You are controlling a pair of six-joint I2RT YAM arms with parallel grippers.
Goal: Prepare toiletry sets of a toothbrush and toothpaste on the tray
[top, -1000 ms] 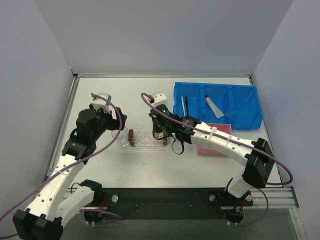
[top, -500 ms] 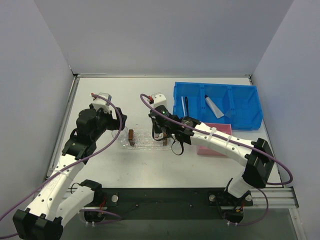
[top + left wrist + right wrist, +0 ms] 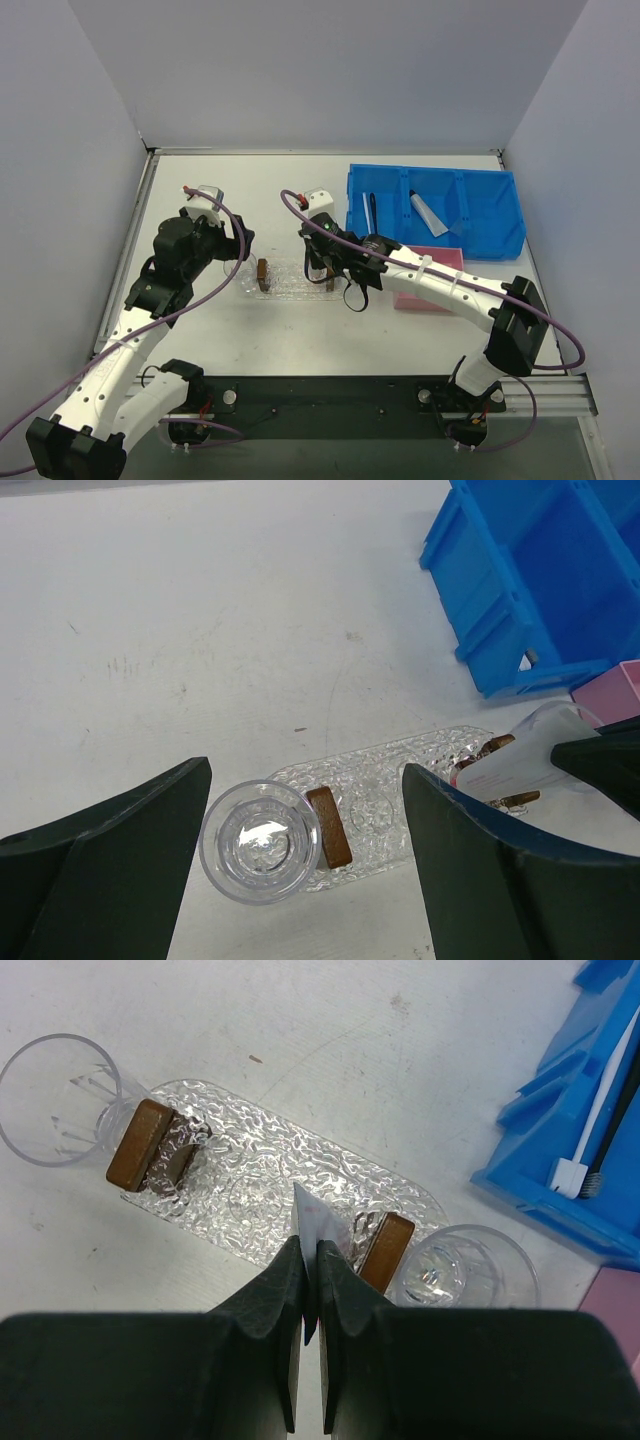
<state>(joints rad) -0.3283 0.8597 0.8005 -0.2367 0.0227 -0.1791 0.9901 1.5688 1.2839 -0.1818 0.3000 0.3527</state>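
A white table is seen from the top view. At its centre a clear textured tray is laid, with a clear cup set just beside its left end and a second cup beside its right end. At upper right a blue bin is placed, with a pink box just below it.

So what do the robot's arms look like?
The left arm and right arm are white tubes with chunky black joints. A purple cable loops along each. A tiny green light glows on the right arm. The left hand and right hand have two dark fingers each.
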